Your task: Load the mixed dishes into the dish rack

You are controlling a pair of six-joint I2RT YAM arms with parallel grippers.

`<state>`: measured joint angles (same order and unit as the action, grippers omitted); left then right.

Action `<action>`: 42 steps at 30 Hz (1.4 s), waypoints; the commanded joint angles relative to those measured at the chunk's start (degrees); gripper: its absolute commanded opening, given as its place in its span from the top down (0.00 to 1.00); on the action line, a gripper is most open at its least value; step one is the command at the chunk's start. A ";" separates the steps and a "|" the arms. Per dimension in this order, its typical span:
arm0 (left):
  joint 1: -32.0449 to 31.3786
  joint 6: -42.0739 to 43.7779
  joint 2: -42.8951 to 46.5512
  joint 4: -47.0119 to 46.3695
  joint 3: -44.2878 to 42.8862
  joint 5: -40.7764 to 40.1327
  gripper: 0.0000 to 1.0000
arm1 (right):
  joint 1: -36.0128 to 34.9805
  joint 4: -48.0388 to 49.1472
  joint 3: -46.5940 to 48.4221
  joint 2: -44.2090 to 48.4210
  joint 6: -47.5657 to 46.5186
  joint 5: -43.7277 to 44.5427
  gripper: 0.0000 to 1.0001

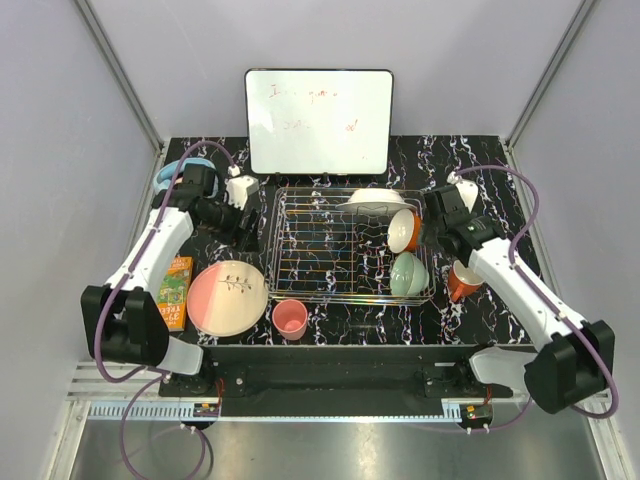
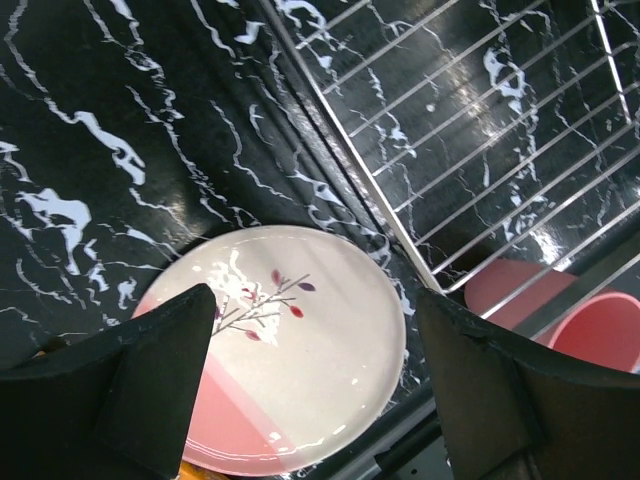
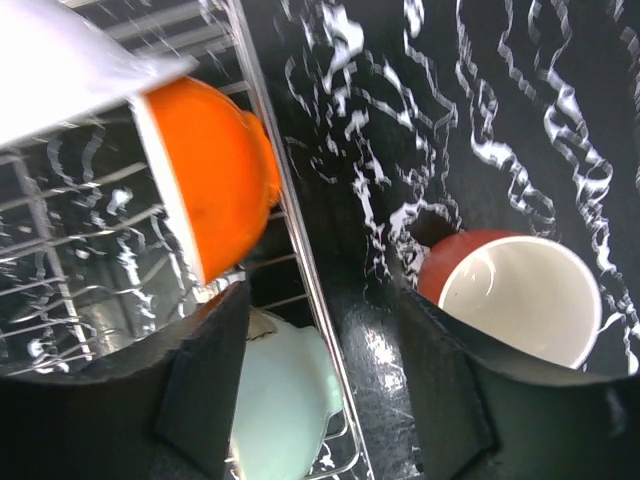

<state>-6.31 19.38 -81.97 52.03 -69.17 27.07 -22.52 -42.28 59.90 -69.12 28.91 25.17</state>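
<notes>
Black marbled tabletop (image 1: 480,165) carries the large pink plate (image 2: 300,360) left of the dish rack (image 1: 318,262), and the left pincer (image 2: 315,293), spread above it, should probably drop low to pinch the rim edge-on, while the spread right pincer (image 3: 322,290) hangs near the orange mug (image 3: 520,295).

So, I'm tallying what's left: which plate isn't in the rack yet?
The large pink round plate with the twig drawing, flat on the black table left of the silver wire dish rack; the plain white plate sits inside it.
</notes>
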 commanded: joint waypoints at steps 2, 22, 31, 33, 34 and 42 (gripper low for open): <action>-0.28 -2.15 -1.26 -5.71 0.87 -5.09 0.18 | 3.18 1.76 -1.62 -2.68 -0.69 -4.51 0.36; -7.23 -6.28 -6.44 -11.16 2.38 -9.84 0.21 | 12.41 8.35 -4.35 -8.22 -4.47 -11.46 0.36; -9.86 -7.60 -11.27 -11.08 -2.89 -10.46 0.21 | 17.07 11.25 -1.19 -11.91 -4.65 -14.35 0.37; -10.30 -7.69 -12.77 -11.07 -4.13 -10.98 0.21 | 17.16 11.70 -0.14 -13.40 -4.47 -14.97 0.38; -10.48 -7.77 -13.29 -10.99 -5.35 -10.99 0.21 | 17.25 11.87 0.30 -13.75 -4.56 -15.15 0.38; -10.57 -6.98 -19.80 -8.88 -15.54 -10.99 0.22 | 17.34 12.75 4.17 -15.52 -3.86 -15.06 0.38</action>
<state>-16.16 12.88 -99.20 44.16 -77.82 15.07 -5.54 -31.88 60.25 -84.86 25.08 9.96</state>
